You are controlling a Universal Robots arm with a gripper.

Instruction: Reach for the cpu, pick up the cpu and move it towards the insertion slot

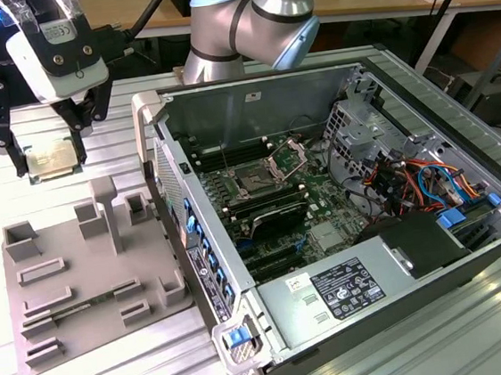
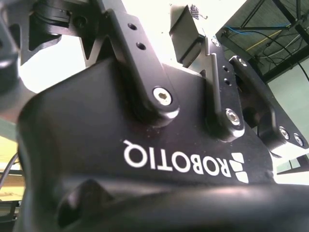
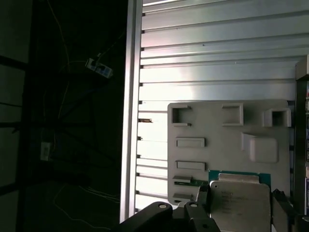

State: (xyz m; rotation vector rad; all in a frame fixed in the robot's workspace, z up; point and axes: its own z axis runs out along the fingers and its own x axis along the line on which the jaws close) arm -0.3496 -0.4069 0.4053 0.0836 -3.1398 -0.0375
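Tool [image 1: 52, 163] around cpu [image 1: 52, 160] — near grey tray [image 1: 79, 259]

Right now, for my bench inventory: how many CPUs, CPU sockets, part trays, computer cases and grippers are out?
cpu: 1
insertion slot: 1
grey tray: 1
computer case: 1
gripper, holding the cpu: 1
Total: 5

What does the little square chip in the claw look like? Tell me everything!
The cpu is a thin square chip with a silvery metal top and a green rim. The claw is shut on two opposite edges, holding it roughly flat in the air near the grey tray. Nothing else touches it. It is outside the open computer case.
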